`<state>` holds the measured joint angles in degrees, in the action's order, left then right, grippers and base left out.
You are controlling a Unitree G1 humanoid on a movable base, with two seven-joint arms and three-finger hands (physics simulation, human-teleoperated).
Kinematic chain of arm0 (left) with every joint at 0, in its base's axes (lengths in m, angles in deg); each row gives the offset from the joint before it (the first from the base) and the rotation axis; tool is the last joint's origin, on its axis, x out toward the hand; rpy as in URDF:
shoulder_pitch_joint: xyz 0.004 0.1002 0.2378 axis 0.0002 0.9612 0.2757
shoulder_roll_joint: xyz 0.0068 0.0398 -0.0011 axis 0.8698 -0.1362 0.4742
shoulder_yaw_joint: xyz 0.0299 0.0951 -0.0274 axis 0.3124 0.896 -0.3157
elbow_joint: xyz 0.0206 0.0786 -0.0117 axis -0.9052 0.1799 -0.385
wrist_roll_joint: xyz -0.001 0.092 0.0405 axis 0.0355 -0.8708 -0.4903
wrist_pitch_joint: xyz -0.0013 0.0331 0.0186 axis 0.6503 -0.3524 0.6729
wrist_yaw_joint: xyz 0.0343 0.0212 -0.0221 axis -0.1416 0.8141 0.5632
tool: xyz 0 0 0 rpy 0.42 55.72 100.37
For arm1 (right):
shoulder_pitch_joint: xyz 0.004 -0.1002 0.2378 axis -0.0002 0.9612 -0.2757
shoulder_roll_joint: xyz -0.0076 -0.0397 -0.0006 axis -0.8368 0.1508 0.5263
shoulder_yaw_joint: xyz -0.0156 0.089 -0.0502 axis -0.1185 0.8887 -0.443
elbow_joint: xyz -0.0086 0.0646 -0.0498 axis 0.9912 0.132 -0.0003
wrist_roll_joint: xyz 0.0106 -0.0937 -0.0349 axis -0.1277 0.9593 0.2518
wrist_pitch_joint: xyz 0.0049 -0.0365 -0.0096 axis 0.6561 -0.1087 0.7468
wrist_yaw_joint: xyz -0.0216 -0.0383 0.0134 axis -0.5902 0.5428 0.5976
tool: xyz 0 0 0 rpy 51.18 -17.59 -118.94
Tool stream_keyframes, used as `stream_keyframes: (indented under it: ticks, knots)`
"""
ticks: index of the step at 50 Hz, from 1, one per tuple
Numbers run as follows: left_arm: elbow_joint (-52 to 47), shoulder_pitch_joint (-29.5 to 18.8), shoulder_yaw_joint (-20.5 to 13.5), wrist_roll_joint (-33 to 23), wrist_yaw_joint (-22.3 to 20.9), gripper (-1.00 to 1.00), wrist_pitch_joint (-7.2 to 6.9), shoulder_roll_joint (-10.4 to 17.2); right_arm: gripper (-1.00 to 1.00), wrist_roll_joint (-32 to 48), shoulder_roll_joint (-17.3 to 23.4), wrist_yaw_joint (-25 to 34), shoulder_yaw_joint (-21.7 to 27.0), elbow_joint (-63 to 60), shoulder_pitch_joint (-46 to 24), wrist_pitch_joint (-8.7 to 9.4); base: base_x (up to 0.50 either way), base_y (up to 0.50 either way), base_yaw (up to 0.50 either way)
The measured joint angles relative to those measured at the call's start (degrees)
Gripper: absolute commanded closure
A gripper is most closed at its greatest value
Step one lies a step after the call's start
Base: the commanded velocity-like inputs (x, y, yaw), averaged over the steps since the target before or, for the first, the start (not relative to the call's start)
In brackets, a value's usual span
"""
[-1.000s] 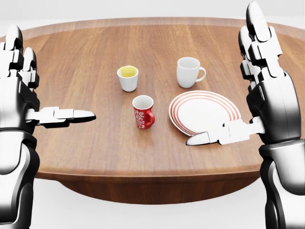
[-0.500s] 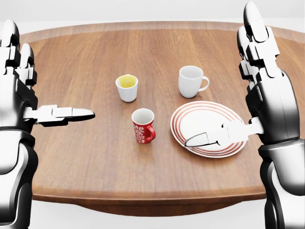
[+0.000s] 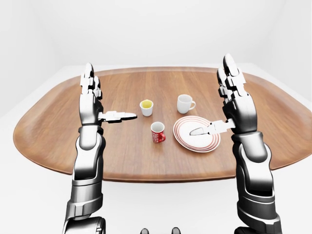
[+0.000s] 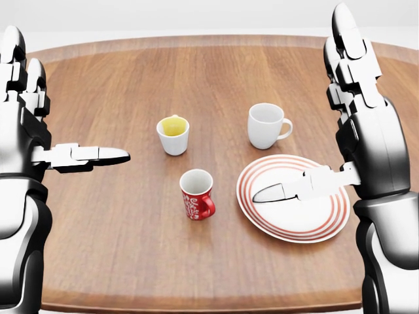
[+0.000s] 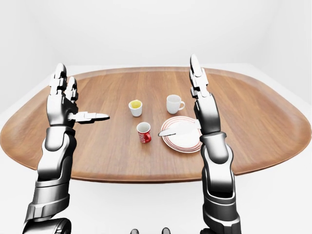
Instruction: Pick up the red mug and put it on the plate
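Head view: the red mug (image 4: 196, 194) stands upright on the tabletop (image 4: 118, 222), just left of the striped plate (image 4: 330, 226), ungrasped. Both the left robot hand (image 4: 29, 140) and right robot hand (image 4: 353, 150) are held raised, fingers straight and close together, thumbs out, empty. The approach step is judged underway; next, a hand must be lowered around the mug.

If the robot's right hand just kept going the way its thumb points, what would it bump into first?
Probably the red mug. The right hand has its thumb over the plate, aimed left toward it, though it may pass above; depth is unclear.
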<state>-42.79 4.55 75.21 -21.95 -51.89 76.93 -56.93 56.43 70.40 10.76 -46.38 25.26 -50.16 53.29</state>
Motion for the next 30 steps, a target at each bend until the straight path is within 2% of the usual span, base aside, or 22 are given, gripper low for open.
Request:
stream_keyframes:
  ticks: [30]
  knots:
    - [-0.96, -0.1, 0.03, -0.04, 0.22, -1.0, 0.0, -0.03, -1.0, 0.39, 0.17, 0.5, 0.01, -0.1, -0.24, 0.0, 0.21, 0.0, 0.0]
